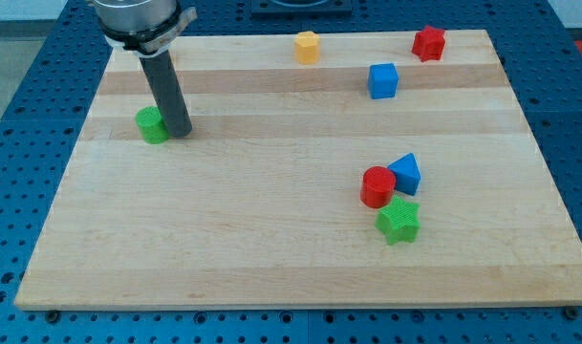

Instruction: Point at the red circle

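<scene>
**At the view's left, tip beside a green block**

Across the wooden board (271,248), my tip (181,133) holds nothing and touches a green block (152,124). Well apart, at the lower right, the red circle (377,186) sits just beside a blue triangle (406,173) and a green star (399,222).

My rod (166,91) runs out of the view's top, so the arm above is cut off. It covers the right side of the green block (152,125), whose shape I cannot tell.
</scene>
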Robot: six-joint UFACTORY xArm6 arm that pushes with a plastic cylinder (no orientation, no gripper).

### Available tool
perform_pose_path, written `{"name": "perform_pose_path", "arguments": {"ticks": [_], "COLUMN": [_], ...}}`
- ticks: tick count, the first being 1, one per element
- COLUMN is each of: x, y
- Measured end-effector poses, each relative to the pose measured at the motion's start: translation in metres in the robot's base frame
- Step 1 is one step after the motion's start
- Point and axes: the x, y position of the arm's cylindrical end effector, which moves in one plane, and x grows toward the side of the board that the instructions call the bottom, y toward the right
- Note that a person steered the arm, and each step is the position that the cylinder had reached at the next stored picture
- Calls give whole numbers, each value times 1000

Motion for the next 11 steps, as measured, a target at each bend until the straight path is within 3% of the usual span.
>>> {"name": "perform_pose_path", "arguments": {"ticks": [3,4,7,11], "x": [0,15,115,127], "y": [1,36,137,237]}}
